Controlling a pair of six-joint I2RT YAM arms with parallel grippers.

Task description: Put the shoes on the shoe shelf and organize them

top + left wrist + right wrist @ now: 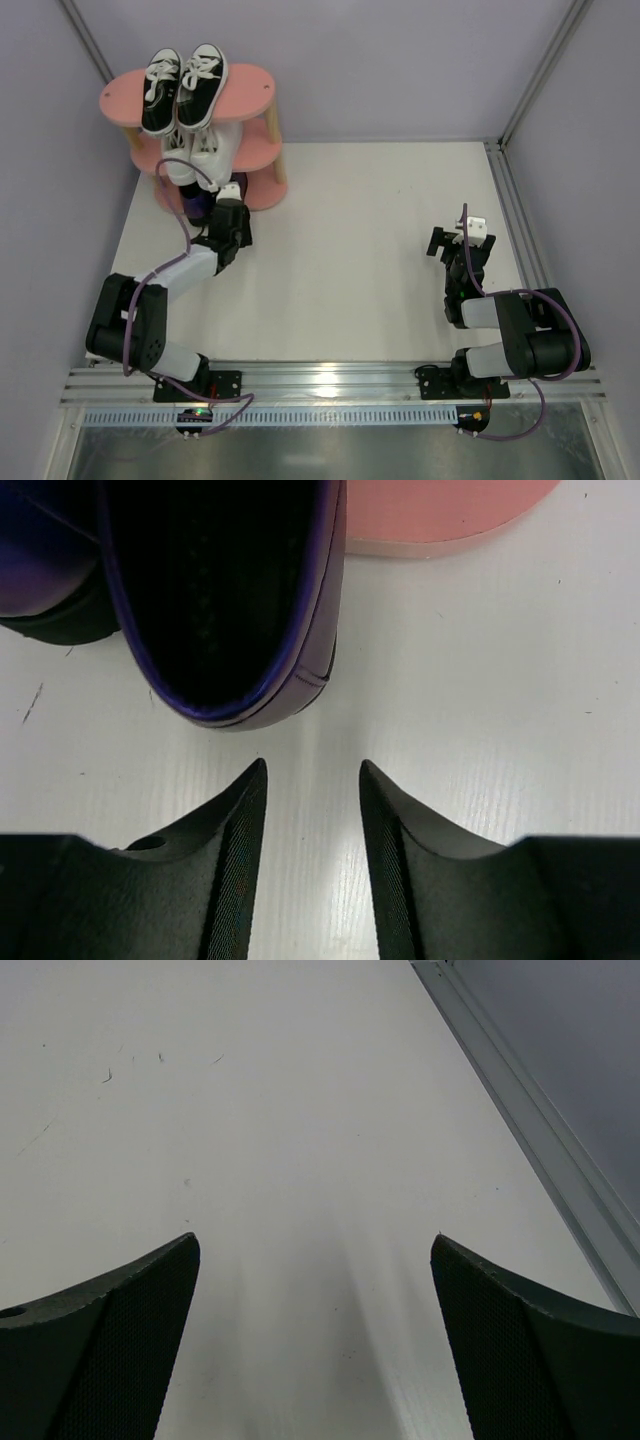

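The pink shoe shelf (255, 85) stands at the far left. Two black canvas sneakers (185, 85) lie on its top board. White sneakers (195, 155) sit on the middle board. Dark purple glossy shoes (205, 200) sit at the bottom, mostly hidden by my left arm. In the left wrist view the heel of one purple shoe (225, 610) lies just ahead of my left gripper (312, 770), which is open and empty, a small gap from the heel. A second purple shoe (40, 570) shows at the left. The pink bottom board (440, 515) is behind. My right gripper (315, 1245) is open and empty over bare table.
A metal rail (515, 220) runs along the table's right edge, also in the right wrist view (540, 1120). Grey walls enclose the table on the left, back and right. White table surface (360, 250) lies between the two arms.
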